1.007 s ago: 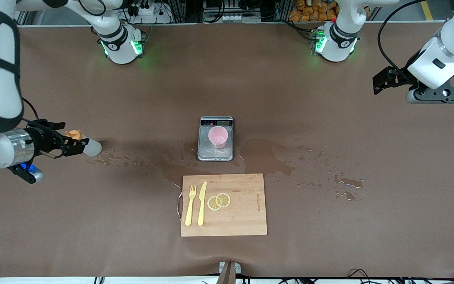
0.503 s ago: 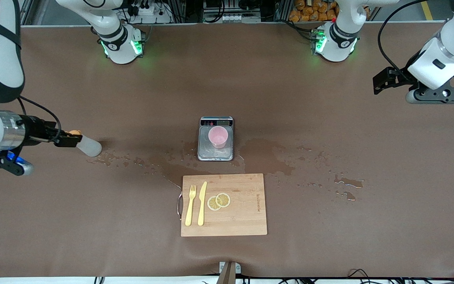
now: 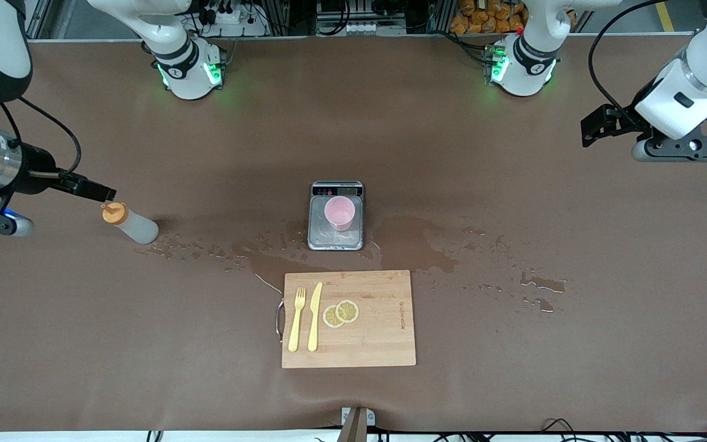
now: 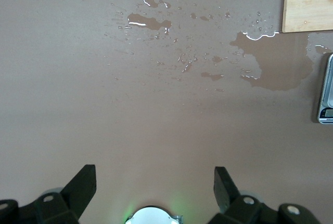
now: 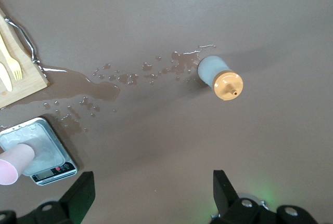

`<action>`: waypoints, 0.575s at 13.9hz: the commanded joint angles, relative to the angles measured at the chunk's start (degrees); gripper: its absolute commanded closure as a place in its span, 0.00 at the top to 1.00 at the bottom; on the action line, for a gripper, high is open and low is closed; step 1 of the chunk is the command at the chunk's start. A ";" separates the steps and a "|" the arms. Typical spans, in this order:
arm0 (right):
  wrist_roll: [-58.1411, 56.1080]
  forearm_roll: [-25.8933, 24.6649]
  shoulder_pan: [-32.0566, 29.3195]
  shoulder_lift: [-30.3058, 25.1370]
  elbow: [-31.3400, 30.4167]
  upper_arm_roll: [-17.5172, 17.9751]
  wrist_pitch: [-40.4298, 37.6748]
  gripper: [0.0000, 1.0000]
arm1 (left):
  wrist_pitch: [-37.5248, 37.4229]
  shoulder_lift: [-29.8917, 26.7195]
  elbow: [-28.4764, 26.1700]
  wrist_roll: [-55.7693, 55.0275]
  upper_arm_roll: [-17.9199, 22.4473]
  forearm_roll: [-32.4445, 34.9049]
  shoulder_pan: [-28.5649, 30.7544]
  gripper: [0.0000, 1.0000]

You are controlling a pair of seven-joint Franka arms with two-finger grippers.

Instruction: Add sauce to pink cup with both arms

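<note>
A robotics lab is shown, not a home kitchen. Two white robot arms are bolted at the edge of a long table covered with a brown mat, their bases lit by green lamps. Cables, power strips and metal racks are seen along the table's edge by the bases. A kitchen scene is only staged: a steel scale, a wooden cutting board with plastic cutlery, and spilled liquid on the mat.
</note>
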 commanded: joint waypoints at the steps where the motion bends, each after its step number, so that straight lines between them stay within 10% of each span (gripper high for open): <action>1: -1.04 -2.50 -0.29 -3.16 -3.98 0.78 2.56 1.00 | -0.82 -0.32 0.25 0.20 -0.60 1.69 0.51 1.00; 8: -4.00 -4.87 0.33 -8.27 -13.67 0.96 11.54 1.00 | -0.82 -0.23 0.16 0.20 -0.60 1.69 0.51 1.00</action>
